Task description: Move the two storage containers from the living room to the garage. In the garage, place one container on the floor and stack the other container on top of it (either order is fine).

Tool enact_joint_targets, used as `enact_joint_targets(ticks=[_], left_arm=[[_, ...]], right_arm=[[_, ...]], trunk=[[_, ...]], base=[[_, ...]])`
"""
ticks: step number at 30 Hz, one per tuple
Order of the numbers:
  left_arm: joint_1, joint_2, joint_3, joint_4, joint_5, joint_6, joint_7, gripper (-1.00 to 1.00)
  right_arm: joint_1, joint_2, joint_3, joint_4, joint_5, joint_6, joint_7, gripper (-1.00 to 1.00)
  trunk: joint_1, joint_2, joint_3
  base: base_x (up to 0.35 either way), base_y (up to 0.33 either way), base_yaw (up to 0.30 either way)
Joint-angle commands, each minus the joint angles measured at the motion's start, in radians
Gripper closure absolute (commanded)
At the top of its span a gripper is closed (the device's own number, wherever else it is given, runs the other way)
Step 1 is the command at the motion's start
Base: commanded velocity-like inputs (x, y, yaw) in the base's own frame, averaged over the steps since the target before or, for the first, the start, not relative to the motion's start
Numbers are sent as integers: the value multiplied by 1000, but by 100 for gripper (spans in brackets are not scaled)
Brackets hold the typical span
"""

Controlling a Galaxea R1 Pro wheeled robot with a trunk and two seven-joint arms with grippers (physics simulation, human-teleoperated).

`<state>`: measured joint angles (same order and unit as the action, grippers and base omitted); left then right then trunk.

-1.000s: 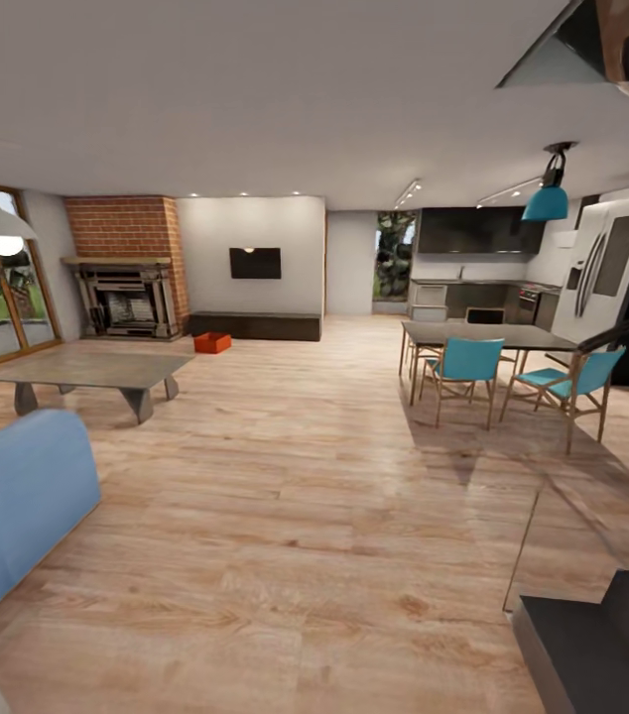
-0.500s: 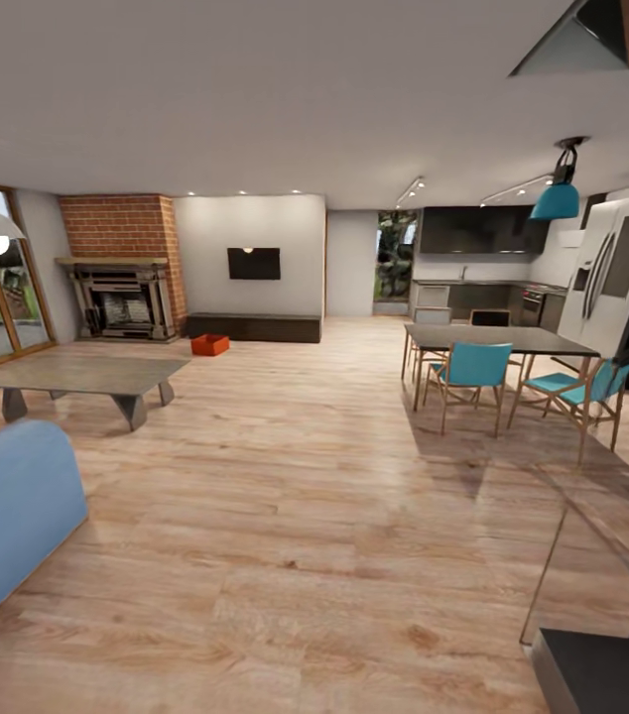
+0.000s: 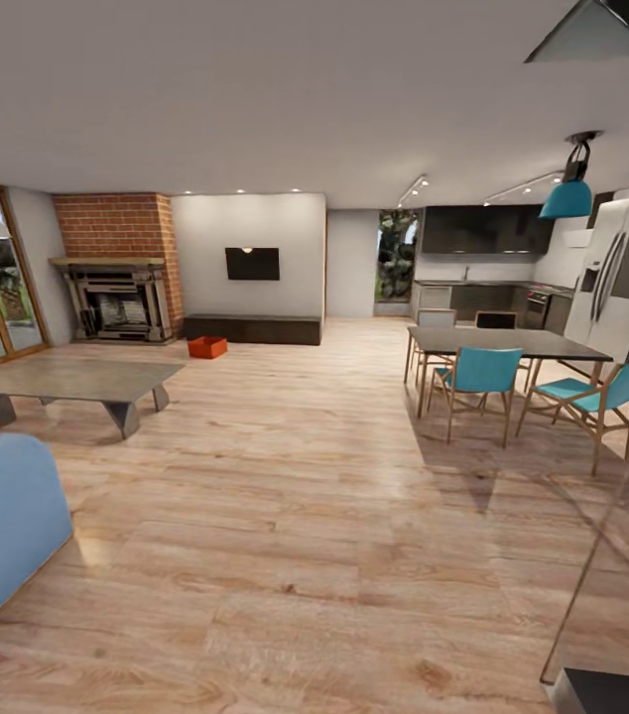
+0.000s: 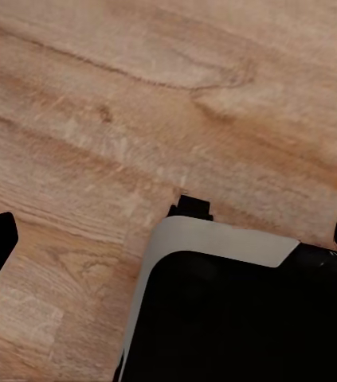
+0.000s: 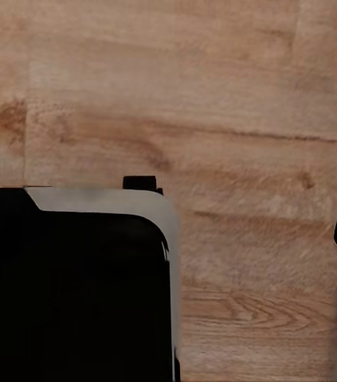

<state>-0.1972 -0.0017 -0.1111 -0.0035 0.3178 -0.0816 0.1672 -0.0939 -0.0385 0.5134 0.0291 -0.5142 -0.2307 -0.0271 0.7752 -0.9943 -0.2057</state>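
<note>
orange-red storage container [image 3: 207, 346] far across the living room, jaws' state unclear

I find no legible text, label, brand, number or sign anywhere in my views. The black wall TV [image 3: 252, 263] is blank. The refrigerator [image 3: 620, 273], well to the right of that TV, carries no readable marking, and the orange-red storage container [image 3: 207, 347] below and left of the TV has plain walls. My wrist cameras see unmarked wood planks.
</note>
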Motion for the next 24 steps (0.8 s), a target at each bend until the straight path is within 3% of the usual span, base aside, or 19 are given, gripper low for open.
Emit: enact_joint_targets(ticks=[1, 9, 24], left_arm=[[-1, -1, -9, 0, 9, -3, 3, -100], [-1, -1, -9, 1, 9, -3, 3, -100], [-1, -1, -9, 1, 7, -2, 3, -100]], right_arm=[[-1, 1, 8, 3, -8, -5, -1, -100], [-1, 0, 6, 3, -12, -7, -1, -100], [-1, 1, 8, 2, -7, -11, -5, -100]], trunk=[[1, -1, -1], [1, -1, -1], [1, -1, -1]], base=[[323, 0, 49], [323, 0, 192], [323, 0, 12]])
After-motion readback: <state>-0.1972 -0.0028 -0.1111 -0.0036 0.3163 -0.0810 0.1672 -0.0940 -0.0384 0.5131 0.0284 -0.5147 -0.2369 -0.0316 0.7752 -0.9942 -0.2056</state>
